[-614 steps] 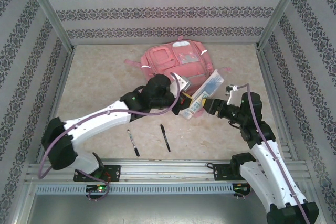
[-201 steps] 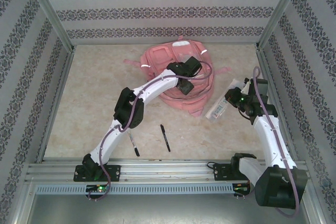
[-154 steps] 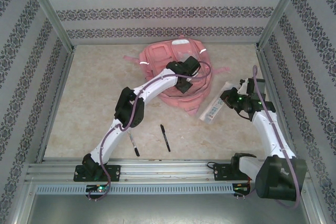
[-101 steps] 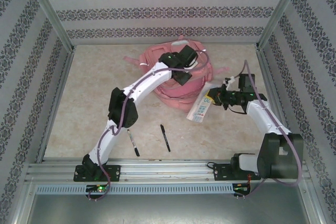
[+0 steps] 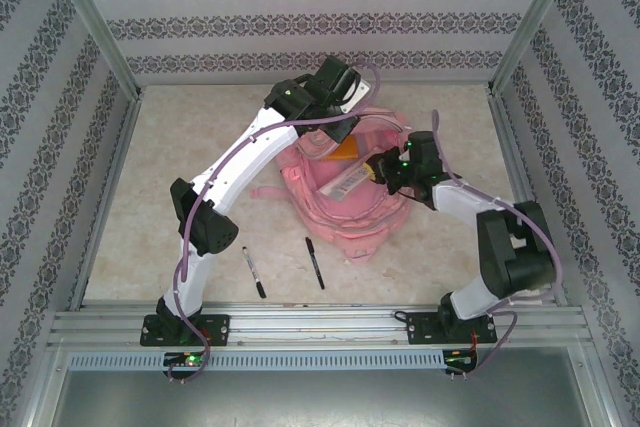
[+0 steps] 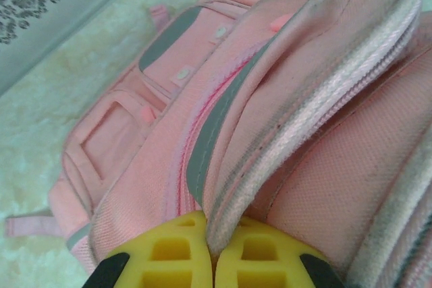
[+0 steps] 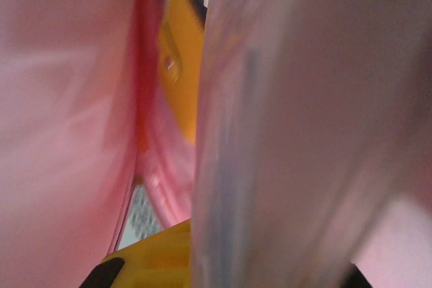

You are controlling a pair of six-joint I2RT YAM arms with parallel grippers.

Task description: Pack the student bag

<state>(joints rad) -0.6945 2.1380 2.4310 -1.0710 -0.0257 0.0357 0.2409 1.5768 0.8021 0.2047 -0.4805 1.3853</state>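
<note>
The left claw [image 6: 212, 251] pinches the bag [image 5: 345, 222] by its rim; the right claw [image 5: 380, 167] grips a pouch [image 5: 350, 182] at the mouth. If the rim slips, the pouch could jam.

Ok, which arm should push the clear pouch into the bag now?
Right. The right tool is shut on the clear pouch at the mouth of the student bag, while the left tool pinches the bag's rim, holding it open.

The student bag [image 5: 352, 209], a large pink fabric backpack, is found at the middle of the table [image 5: 180, 147], its mouth lifted and gaping toward the rear. Zipped front pockets [image 6: 169, 65] and a grey strip [image 6: 206, 139] are noted on its face.
</note>
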